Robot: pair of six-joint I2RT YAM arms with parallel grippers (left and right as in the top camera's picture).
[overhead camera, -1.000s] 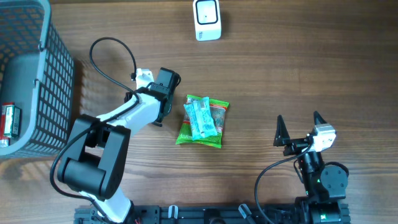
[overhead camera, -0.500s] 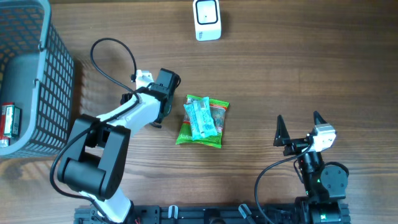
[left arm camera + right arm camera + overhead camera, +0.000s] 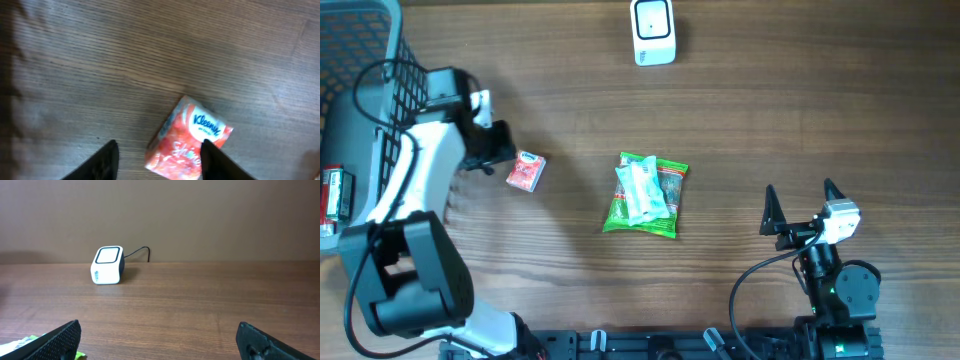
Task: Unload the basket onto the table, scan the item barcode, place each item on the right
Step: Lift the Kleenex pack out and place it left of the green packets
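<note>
Red tissue pack [image 3: 525, 171] at the left gripper [image 3: 159, 146]: pick-up stage

Item: small red-and-white Kleenex pack, lying flat on the table [image 3: 820, 100], left of centre, between the grey mesh basket [image 3: 370, 25] and a green snack packet [image 3: 645, 195].

Left gripper: over the pack, jaws parted. In the wrist view one finger crosses the pack's near corner and the other stands clear of it with bare wood between. Nothing is clamped; whether the nearer finger touches the wrapper cannot be told.

Right gripper [image 3: 798, 200]: spread wide, empty, at the near right edge, well apart from all goods.

Scanner [image 3: 653, 32]: white box with a dark window, at the far edge, well apart from the pack.

Step in hand, as judged: taking hold of the pack; no scan has begun. Next move calls for centring the jaws across the pack, closing, lifting, then carrying it to the scanner with the barcode side turned to the window. No barcode shows from here.

Surface: brown wood-grain top, matt, uncluttered around the scanner.

Room: plain brown wall [image 3: 200, 215] behind the table; a thin dark cable [image 3: 140, 251] trails from the scanner.
</note>
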